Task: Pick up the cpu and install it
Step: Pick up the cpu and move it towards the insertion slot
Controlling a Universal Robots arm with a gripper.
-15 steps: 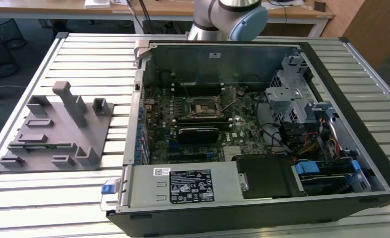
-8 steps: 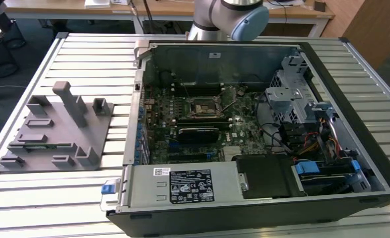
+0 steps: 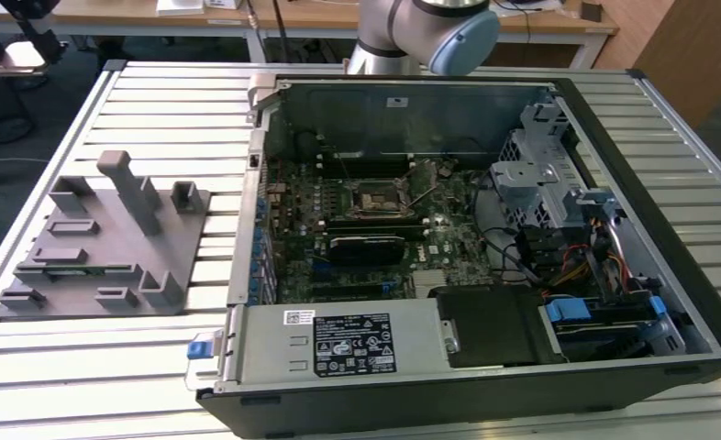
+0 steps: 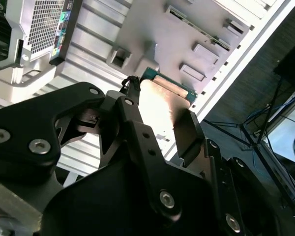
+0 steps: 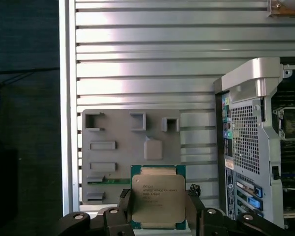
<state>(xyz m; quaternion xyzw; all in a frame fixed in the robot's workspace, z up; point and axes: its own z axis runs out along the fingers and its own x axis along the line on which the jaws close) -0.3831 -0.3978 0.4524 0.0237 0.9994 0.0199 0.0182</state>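
Sitting clamped by two opposite edges, the small square silvery cpu (image 5: 158,198) is held in the black gripper (image 5: 159,205) over the grey plastic fixture tray (image 5: 113,132). The slatted metal tabletop (image 5: 162,49) is seen beneath, and the open computer case (image 5: 246,128) just beside the tray.

Arm (image 3: 425,35) rises at the table's far edge in the exterior view. First wrist view: gripper (image 5: 159,209) points down, black fingers (image 5: 125,202) clamped on opposite sides of the cpu (image 5: 157,194).
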